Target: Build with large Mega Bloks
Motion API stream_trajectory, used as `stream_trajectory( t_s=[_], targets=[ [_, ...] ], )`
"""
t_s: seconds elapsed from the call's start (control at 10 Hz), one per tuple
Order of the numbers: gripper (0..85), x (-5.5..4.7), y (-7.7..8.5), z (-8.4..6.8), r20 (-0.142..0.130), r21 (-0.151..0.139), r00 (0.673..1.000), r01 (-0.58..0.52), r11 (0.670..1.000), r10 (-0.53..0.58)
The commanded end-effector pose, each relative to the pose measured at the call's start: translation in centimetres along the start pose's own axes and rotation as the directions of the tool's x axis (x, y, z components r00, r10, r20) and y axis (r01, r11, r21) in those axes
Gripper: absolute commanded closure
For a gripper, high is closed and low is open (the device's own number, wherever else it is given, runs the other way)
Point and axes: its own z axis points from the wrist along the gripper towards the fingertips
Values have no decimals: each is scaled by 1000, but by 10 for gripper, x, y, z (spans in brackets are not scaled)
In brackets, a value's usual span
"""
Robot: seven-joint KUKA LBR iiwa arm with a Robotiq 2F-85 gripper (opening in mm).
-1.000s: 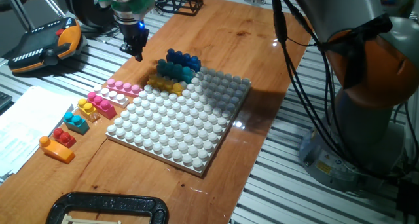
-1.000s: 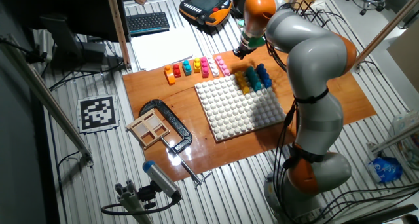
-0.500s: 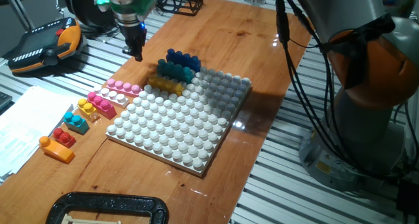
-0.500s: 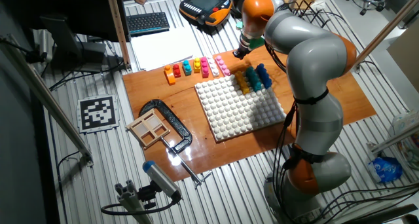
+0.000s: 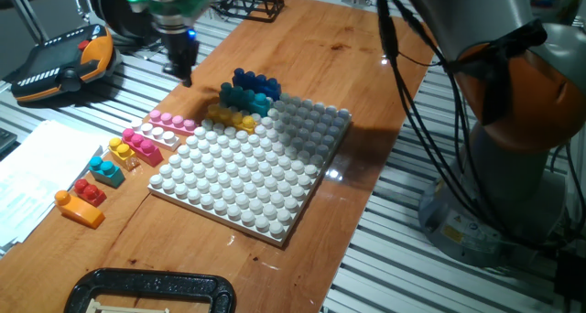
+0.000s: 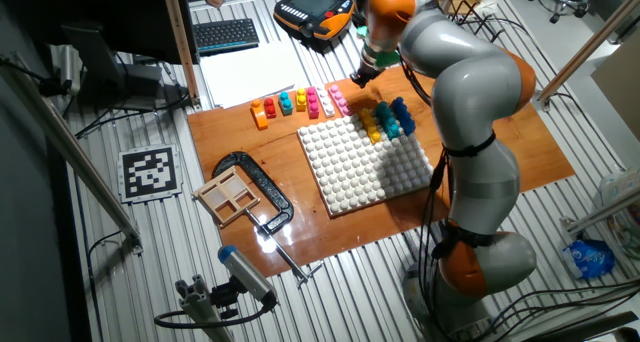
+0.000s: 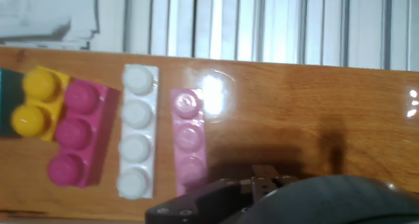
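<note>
A next brick is being sought: the hand [image 5: 180,72], shut and empty, is poised above the pale pink brick [image 7: 188,142]; descent is needed.

Gripper [image 5: 183,73] shifts slightly left in the fixed view, away from the blue-teal stack [image 5: 251,90], now above the table edge beyond the pink brick [image 5: 173,122]. Bricks unmoved.

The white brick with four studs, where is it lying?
In the hand view, the white brick lies on the wooden table, between the dark pink brick and the light pink brick.
</note>
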Motion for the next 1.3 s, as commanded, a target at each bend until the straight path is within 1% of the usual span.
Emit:
stream_trajectory(
  t_s=[0.0, 0.1, 0.2, 0.3, 0.4, 0.5, 0.7, 0.8, 0.9, 1.0, 1.1, 1.2],
  targets=[
    [850, -5, 31, -3, -7, -9, 1000, -10, 1000, 10],
    [850, -7, 47, -3, 2, -8, 1000, -17, 1000, 17],
    [850, -7, 58, -1, 13, -1, 1000, -23, 1000, 23],
    [850, -7, 67, 3, 19, -1, 1000, -25, 1000, 25],
    [850, -8, 76, 8, 34, 1, 999, -31, 1000, 31],
    [850, -10, 81, 17, 49, 11, 999, -24, 1000, 24],
    [850, -15, 81, 29, 59, -2, 998, -17, 1000, 17],
    [850, -16, 80, 33, 65, 16, 998, -7, 1000, 6],
    [680, -18, 77, 34, 62, 16, 998, -6, 1000, 5],
    [680, -18, 75, 32, 56, 11, 998, -6, 1000, 5],
    [680, -18, 72, 32, 58, 10, 998, -9, 1000, 9],
    [680, -18, 68, 34, 59, 0, 998, -14, 1000, 14]
  ],
)
